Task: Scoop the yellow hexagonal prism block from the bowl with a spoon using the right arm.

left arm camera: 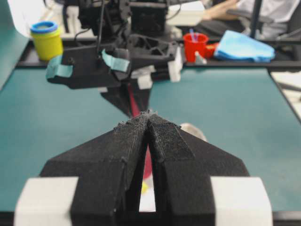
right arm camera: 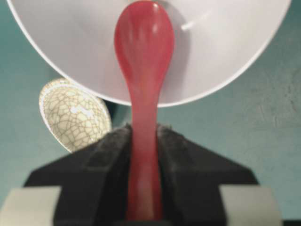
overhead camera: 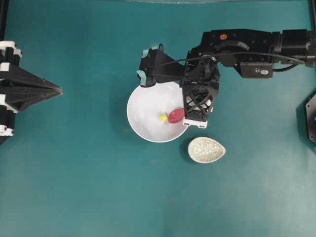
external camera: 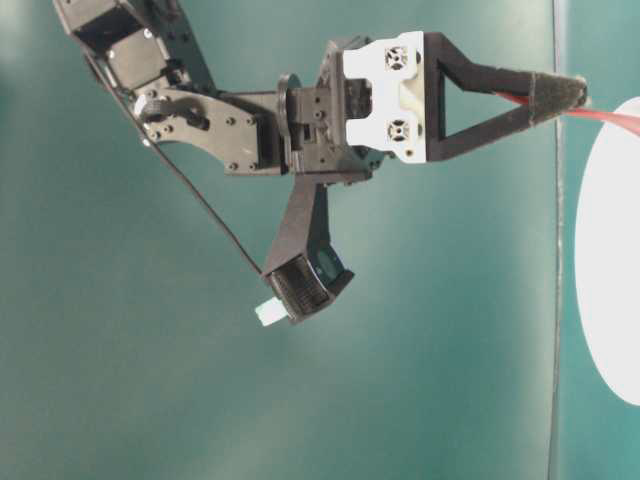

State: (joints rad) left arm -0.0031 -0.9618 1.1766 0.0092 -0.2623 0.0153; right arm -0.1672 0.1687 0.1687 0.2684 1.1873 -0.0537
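Observation:
The white bowl [overhead camera: 145, 106] stands mid-table with the tiny yellow hexagonal prism block [overhead camera: 163, 117] inside, right of its centre. The pink-red spoon [overhead camera: 176, 116] has its scoop inside the bowl, right beside the block on the block's right. My right gripper [right arm camera: 143, 129] is shut on the spoon's handle [right arm camera: 143, 179], and the right arm's lattice wrist [overhead camera: 200, 101] hangs over the bowl's right rim. In the right wrist view the spoon's scoop [right arm camera: 143, 42] hides the block. My left gripper [overhead camera: 59, 90] sits far left, shut and empty, pointing at the bowl.
A speckled oval rest [overhead camera: 206, 149] lies just right of the bowl's front. Beyond the table's right edge stand a yellow jar with a blue lid [left arm camera: 46, 40], a red cup [left arm camera: 195, 46] and a blue cloth [left arm camera: 244, 44].

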